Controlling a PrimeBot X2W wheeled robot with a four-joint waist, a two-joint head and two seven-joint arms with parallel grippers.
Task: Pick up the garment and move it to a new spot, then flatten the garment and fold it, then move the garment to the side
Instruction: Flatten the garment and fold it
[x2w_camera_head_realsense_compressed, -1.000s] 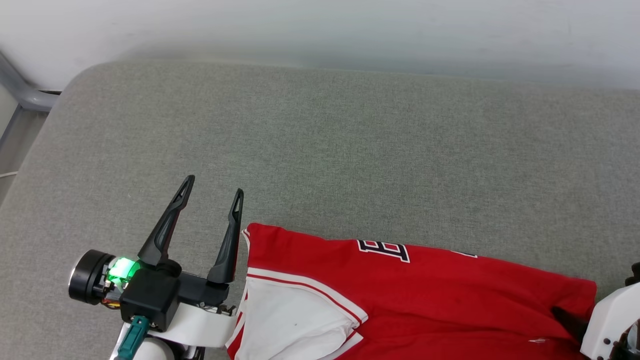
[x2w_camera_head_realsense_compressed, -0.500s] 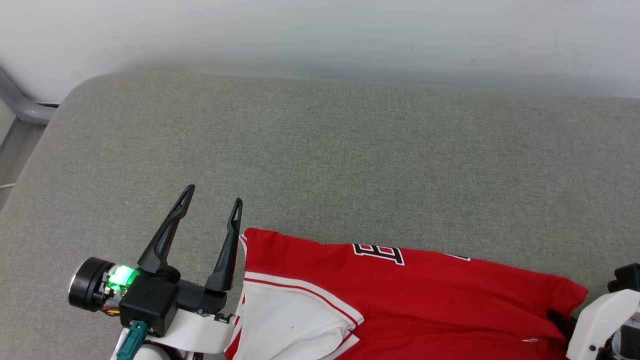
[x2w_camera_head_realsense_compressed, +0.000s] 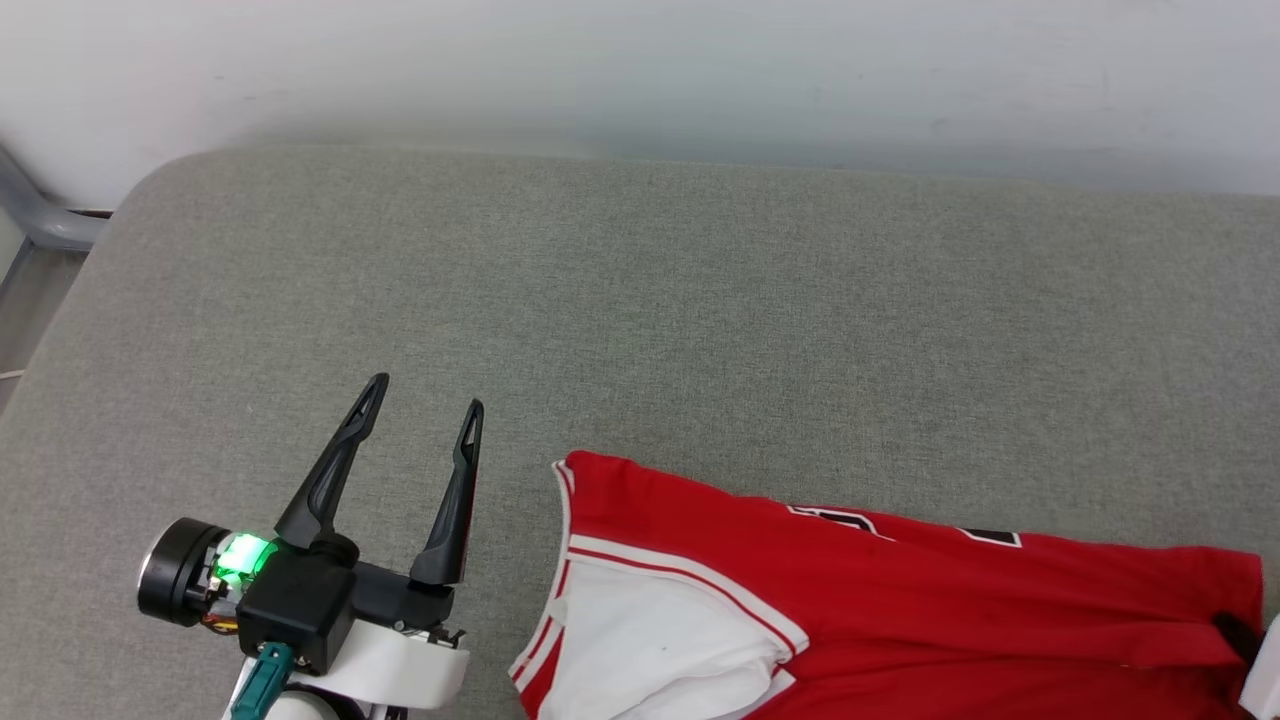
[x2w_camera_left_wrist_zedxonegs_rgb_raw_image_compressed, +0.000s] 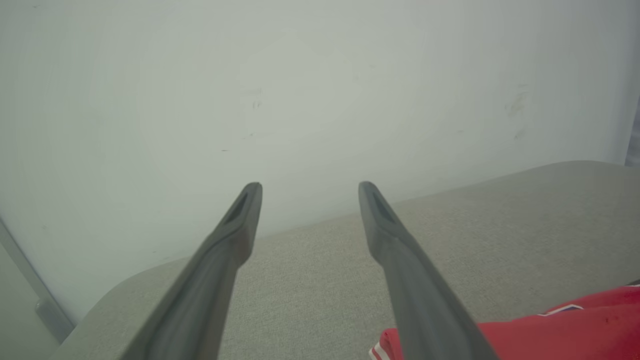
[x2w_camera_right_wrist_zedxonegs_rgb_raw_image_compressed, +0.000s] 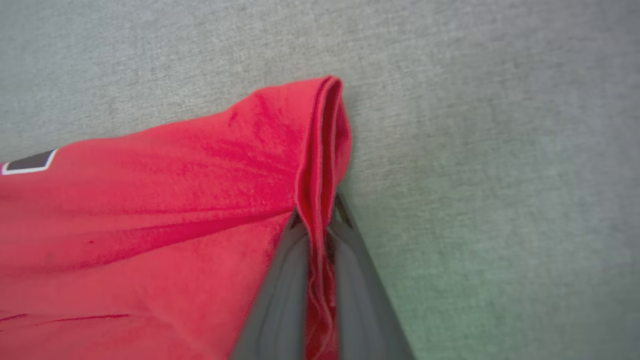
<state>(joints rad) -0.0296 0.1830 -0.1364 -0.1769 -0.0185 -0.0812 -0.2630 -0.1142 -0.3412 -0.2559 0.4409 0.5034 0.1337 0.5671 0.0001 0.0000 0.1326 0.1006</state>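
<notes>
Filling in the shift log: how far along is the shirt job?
Seemingly done: the garment lies doubled over, layered at its edge, on the grey cushion. In hand: the right claw is shut on that red edge. The left claw is open, apart from it. Left, likely: moving it aside and releasing.

Garment (x2w_camera_head_realsense_compressed: 950, 610): red body, white sleeve, red-white striped trim, black-white lettering. Surface (x2w_camera_head_realsense_compressed: 700, 300): grey weave. Left gripper (x2w_camera_head_realsense_compressed: 427, 393): black.

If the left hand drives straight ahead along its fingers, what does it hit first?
Probably the pale wall: the left hand points over the bare grey cushion, with the garment off to its right. Height above the cushion is unclear.
</notes>
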